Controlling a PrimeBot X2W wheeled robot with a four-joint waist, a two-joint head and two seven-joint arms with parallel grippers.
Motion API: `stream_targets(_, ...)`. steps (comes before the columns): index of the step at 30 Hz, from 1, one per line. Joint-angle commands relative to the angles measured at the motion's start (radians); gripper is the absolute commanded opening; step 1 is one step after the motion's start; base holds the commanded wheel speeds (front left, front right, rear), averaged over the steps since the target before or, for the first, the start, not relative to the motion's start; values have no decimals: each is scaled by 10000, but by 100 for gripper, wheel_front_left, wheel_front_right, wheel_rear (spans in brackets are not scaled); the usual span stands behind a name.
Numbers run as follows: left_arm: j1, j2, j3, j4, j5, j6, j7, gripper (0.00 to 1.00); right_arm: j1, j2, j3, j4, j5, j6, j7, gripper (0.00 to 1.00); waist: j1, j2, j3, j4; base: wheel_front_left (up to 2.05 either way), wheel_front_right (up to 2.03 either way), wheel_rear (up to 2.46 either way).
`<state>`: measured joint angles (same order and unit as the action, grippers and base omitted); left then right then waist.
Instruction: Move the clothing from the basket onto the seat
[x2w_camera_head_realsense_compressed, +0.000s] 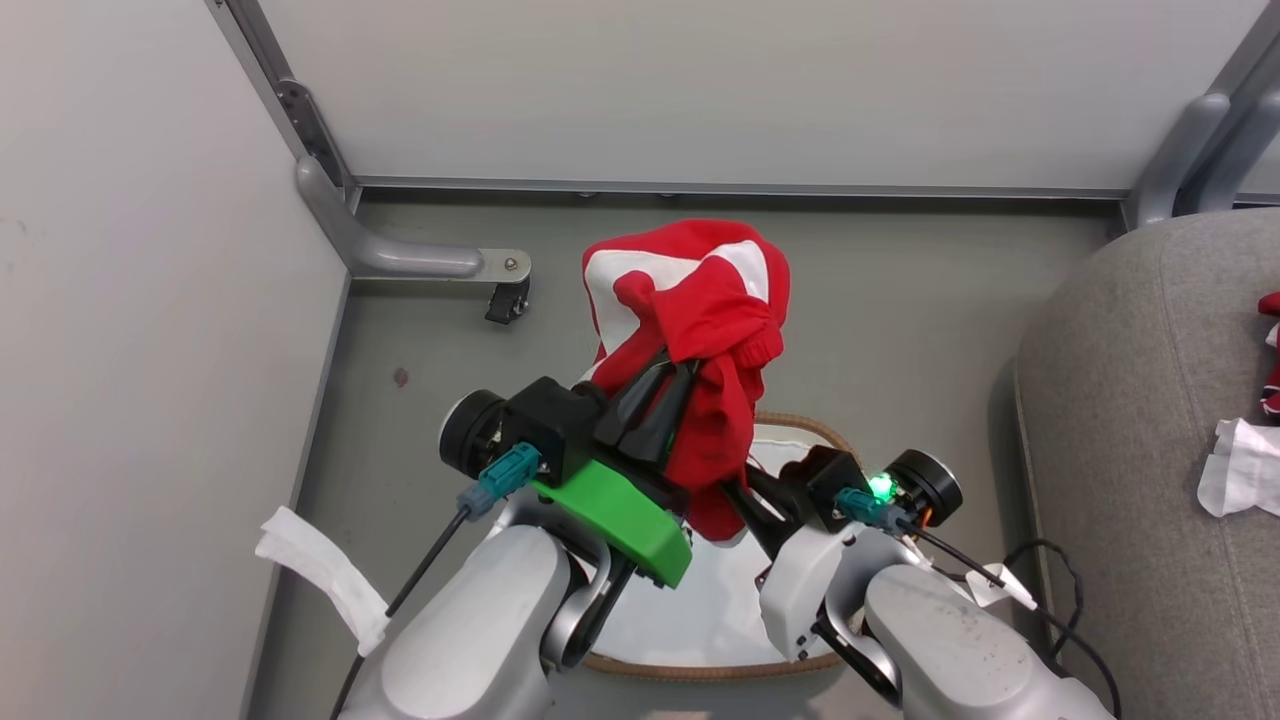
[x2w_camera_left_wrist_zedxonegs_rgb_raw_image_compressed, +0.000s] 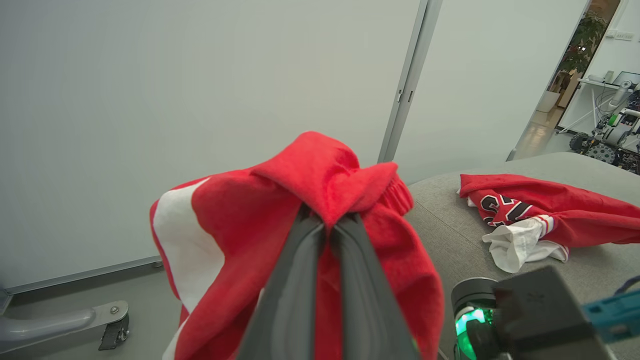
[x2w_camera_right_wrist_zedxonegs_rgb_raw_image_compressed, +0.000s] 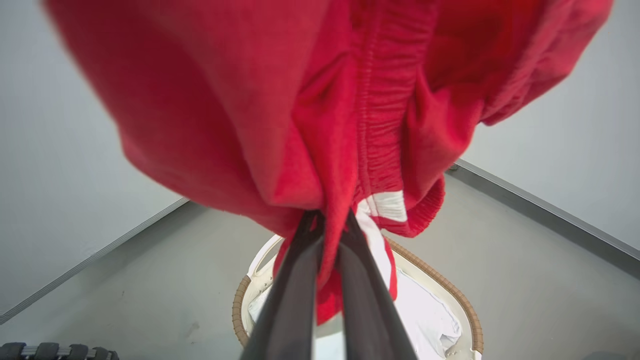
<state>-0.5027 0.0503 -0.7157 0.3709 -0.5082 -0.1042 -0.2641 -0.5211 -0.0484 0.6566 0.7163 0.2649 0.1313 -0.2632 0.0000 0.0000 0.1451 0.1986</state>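
Left claw (x2w_camera_left_wrist_zedxonegs_rgb_raw_image_compressed: 327, 224), right claw (x2w_camera_right_wrist_zedxonegs_rgb_raw_image_compressed: 330, 220) tight on clothing (x2w_camera_head_realsense_compressed: 700, 300); jersey (x2w_camera_left_wrist_zedxonegs_rgb_raw_image_compressed: 525, 205) on seat (x2w_camera_left_wrist_zedxonegs_rgb_raw_image_compressed: 450, 225), left wrist view

The garment (x2w_camera_head_realsense_compressed: 700, 330) hangs above the basket (x2w_camera_head_realsense_compressed: 700, 668), which stands on the floor (x2w_camera_head_realsense_compressed: 900, 300) in front of the wall (x2w_camera_head_realsense_compressed: 700, 90). The left gripper (x2w_camera_head_realsense_compressed: 660, 390) grips it from the left, the right gripper (x2w_camera_right_wrist_zedxonegs_rgb_raw_image_compressed: 330, 220) lower, from the right. The seat (x2w_camera_head_realsense_compressed: 1130, 420) is right of the basket, and a jersey (x2w_camera_left_wrist_zedxonegs_rgb_raw_image_compressed: 550, 205) lies on it.
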Motion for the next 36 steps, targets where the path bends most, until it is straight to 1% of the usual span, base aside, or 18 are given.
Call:
stream_targets(1,-73,14,57,49,-27,55,-5,0,180,-50,-76,-55,33,-11,-22,0,0,0,-9,-32,0,0,0)
stream_targets(6,115,17,325,175,223,100,-3,0,401,-46,-466,-522,32,-11,-22,0,0,0,-43,-297,0,0,0)
stream_targets(7,171,17,401,202,278,109,-3,23,453,-46,-521,-622,-1,-11,-22,0,0,0,-67,-383,0,0,0)
stream_targets(8,256,15,467,290,314,118,-3,100,529,-49,-629,-771,-18,-11,-22,0,0,0,-89,-480,0,0,0)
stream_targets(12,453,35,831,465,612,116,0,100,821,-48,-1006,-1401,-81,-11,-22,0,0,0,-201,-961,0,0,0)
stream_targets(15,713,93,1125,721,791,74,0,100,1182,-48,-1364,-1964,-130,-11,-22,0,0,0,-324,-1498,0,0,0)
stream_targets(24,1417,193,2026,994,1370,-42,0,100,2214,-47,-2102,-3394,-235,-11,-22,0,0,0,-464,-3596,0,0,0)
stream_targets(29,1770,151,2428,885,1526,-152,2,100,2741,-46,-2737,-3901,-45,-11,-24,0,0,0,-453,-4736,0,0,0)
stream_targets(36,2109,98,2845,861,1805,-225,2,100,3158,-40,-3175,-4462,-71,-11,-22,0,0,0,-482,-6313,0,0,0)
